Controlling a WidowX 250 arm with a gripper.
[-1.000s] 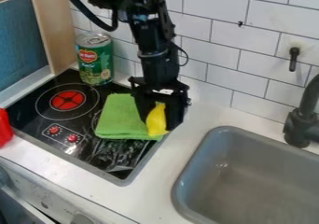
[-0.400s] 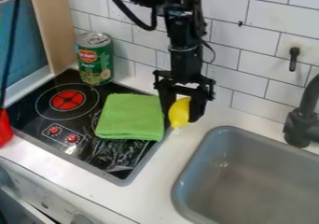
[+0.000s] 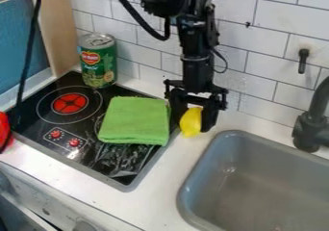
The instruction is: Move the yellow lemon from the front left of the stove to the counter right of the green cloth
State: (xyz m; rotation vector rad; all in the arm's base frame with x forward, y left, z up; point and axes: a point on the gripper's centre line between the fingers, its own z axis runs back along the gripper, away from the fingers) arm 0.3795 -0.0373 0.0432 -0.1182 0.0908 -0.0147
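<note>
Bearings: all clock positions taken from the yellow fruit, 12 toward the top of the camera view.
Gripper: black, two-finger [image 3: 193, 123], pointing down, its arm entering from 12; closed on the yellow fruit, a finger to either side.
Yellow fruit: one, lemon-like [image 3: 191, 122], between the fingers, over the counter strip [image 3: 157, 177] dividing stove from sink; whether its lower end touches the counter, cannot tell.
Green cloth: one, folded [image 3: 133, 121], flat on the stovetop, at 9, near the gripper.
Stovetop: black [image 3: 48, 85], at 9; red burner [image 3: 69, 103] between 9 and 10, red knobs [image 3: 65, 137] between 8 and 9.
Can: green, upright [image 3: 97, 64], at 10, at the stove's back corner.
Red object: partly in view [image 3: 4, 130], at 9, at the view's edge.
Sink: grey basin [image 3: 215, 177], at 5; black faucet [image 3: 310, 129] at 3.
Risk, slip: smooth, rounded skin may squirt out of a shallow or uneven pinch; a dropped fruit could roll into the basin at 5.
Risk, snag: a low sweep toward 9 may catch the cloth's near edge and rumple it.
Risk, knock: a low swing toward 3 may strike the faucet and jar the fruit loose.
</note>
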